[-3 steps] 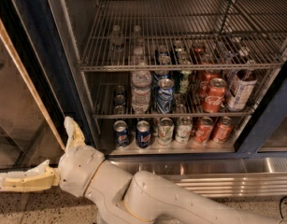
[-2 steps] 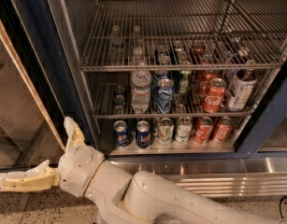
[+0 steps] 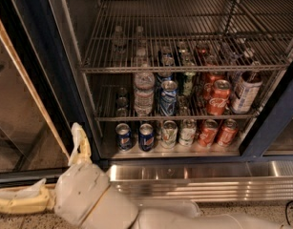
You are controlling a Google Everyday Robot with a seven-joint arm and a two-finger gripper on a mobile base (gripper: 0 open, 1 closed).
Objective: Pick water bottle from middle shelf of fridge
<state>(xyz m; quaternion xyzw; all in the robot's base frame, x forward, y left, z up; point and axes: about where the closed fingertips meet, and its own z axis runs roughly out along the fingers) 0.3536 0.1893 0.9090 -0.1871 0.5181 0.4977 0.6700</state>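
Observation:
The water bottle (image 3: 144, 92) stands upright at the front left of the fridge's middle shelf (image 3: 108, 119), a clear ribbed bottle just left of a blue can (image 3: 168, 98). My gripper (image 3: 39, 170) is low at the bottom left, outside the fridge (image 3: 60, 80) and below the level of that shelf. It is open: one pale finger (image 3: 79, 143) points up beside the door frame, the other (image 3: 17, 202) reaches left, and nothing lies between them. The white arm runs along the bottom edge of the view.
Red cola cans (image 3: 217, 97) and a labelled bottle (image 3: 244, 92) fill the right of the middle shelf. Several cans (image 3: 146, 136) line the lowest shelf. The wire rack above (image 3: 184, 68) hangs close over the bottle's cap. A ribbed steel base panel (image 3: 198, 180) runs under the opening.

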